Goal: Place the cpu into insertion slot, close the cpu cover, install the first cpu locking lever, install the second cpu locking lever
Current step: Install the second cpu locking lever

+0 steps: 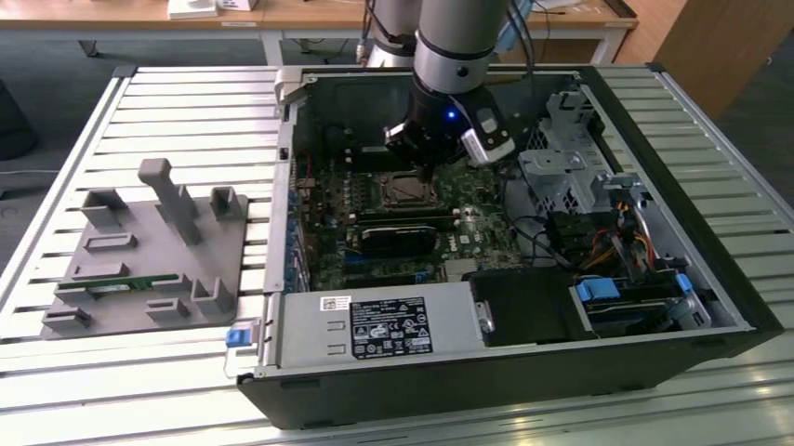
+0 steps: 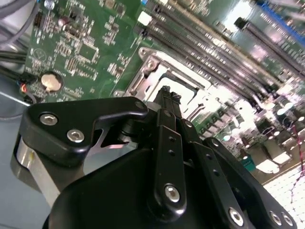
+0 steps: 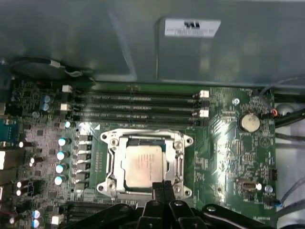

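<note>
Black linkage bars of the gripper (image 3: 163, 187) are seen closest in both wrist views, its two fingers brought together into one narrow tip with no gap between them and nothing visibly pinched. That tip is placed just at the near edge of the cpu cover (image 3: 145, 164), a silver-grey metal frame that is laid flat over the insertion slot (image 3: 144, 141). Through the frame's square window the cpu (image 3: 142, 167) is seen seated in the slot, its dull silver-tan top flat and faintly printed, lying just beyond the fingertips. Whether the tip is touching the frame cannot be told. Beyond the socket, long black memory slots (image 3: 138, 106) are arranged in parallel across the green motherboard (image 3: 228, 143). In the exterior view the arm is lowered into the open computer case (image 1: 694, 307), which is set on a slatted table (image 1: 186, 111).
</note>
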Controlling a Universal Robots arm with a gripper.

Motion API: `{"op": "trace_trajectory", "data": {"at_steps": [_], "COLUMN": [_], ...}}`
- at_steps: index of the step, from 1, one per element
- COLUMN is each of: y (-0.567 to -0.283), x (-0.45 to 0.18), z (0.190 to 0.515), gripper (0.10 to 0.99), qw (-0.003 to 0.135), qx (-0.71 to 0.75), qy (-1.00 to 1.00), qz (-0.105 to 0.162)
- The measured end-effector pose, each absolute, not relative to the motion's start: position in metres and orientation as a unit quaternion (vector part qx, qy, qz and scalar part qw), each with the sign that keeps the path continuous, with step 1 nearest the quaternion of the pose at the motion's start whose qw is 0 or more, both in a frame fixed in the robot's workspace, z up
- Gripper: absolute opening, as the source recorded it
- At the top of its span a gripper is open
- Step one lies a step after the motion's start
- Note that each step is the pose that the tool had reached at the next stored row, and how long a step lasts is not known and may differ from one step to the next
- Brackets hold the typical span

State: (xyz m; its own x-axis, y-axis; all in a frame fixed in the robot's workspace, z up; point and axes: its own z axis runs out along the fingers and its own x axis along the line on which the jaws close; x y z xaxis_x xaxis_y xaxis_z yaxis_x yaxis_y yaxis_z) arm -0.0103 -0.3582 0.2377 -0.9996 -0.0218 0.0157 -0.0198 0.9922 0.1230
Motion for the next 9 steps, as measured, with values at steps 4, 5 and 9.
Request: {"op": "trace_trajectory", "data": {"at_steps": [4,5,9], "y": [-0.3653,-0.3661,-0.368], "x": [-0.0108,-0.0111,-0.0136], "z": [0.2369,0.2368,0.236], "gripper": [0.106,0.106,0.106], "qw": [0.008,0.008,0.008], "qx": [0.01,0.01,0.01], "qy": [-0.998,-0.998,-0.998], "qz": [-0.062,-0.062,-0.061]}}
